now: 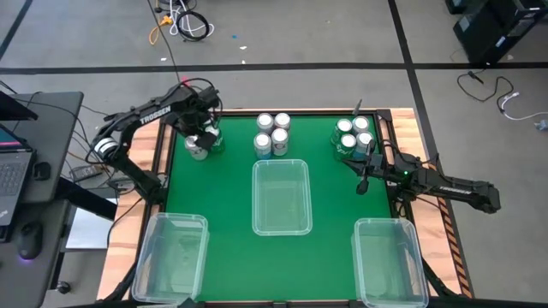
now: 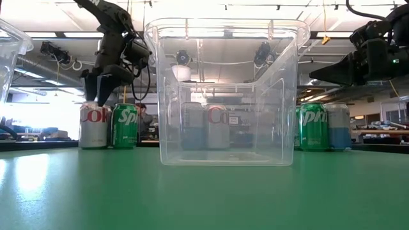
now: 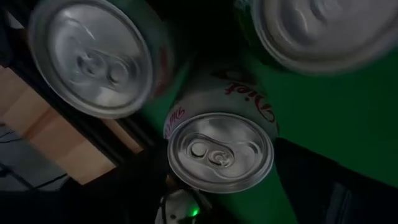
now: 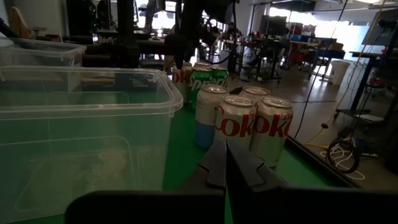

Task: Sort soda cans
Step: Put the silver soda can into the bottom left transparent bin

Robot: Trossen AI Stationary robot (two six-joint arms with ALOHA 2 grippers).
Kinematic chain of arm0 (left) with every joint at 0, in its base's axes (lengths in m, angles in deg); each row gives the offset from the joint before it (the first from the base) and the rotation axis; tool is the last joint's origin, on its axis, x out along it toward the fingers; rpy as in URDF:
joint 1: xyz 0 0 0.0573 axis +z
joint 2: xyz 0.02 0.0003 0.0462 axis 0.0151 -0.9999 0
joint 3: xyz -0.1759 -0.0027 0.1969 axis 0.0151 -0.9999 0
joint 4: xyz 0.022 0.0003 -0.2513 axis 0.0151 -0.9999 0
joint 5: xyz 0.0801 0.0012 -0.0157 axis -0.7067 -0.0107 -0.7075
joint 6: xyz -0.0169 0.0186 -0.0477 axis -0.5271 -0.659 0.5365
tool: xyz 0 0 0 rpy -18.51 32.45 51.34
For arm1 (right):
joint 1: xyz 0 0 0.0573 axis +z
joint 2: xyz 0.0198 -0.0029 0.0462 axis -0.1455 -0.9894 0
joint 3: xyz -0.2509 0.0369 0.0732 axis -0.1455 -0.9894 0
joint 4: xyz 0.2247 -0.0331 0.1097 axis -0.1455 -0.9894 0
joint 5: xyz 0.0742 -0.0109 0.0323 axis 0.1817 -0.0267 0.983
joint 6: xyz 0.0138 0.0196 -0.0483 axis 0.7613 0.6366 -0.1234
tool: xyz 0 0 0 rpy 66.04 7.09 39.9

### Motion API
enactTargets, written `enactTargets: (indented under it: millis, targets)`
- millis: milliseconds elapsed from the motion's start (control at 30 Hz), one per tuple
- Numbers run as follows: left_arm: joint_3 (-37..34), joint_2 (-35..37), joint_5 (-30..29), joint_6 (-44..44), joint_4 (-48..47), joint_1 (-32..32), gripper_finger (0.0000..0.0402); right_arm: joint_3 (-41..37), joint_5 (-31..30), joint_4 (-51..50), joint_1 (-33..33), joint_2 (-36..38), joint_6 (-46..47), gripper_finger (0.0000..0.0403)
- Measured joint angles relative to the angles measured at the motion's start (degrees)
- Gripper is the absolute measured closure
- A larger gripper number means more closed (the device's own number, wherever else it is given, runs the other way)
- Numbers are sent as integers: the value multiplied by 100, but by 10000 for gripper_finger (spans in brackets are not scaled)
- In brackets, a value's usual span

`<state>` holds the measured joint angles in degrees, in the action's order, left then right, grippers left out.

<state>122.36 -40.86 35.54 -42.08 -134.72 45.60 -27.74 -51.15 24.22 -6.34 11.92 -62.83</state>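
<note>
Soda cans stand upright in three clusters along the far side of the green table: left cluster, middle cluster, right cluster. My left gripper hovers over the left cluster, open and pointing down. Its fingers stand on either side of the top of a silver-white can, which stands next to a green can. I see no touch. My right gripper is shut and held above the table near the right cluster. It points toward the middle cluster's silver-white cans.
A clear plastic bin stands at the table's centre. Two more clear bins sit at the near left corner and the near right corner. Wooden rims edge the table's left and right sides. Bare green surface lies between the bins.
</note>
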Motion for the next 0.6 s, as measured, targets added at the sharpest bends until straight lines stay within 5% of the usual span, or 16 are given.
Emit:
enactTargets:
  millis: [233, 600]
  targets:
    - [-20, -11, 23, -16, -516, -286, 165, 2, 0, -2, -1, -1, 0, 402]
    - [362, -39, 73, -152, -762, -354, 169, 1, -1, -1, -1, 0, -1, 402]
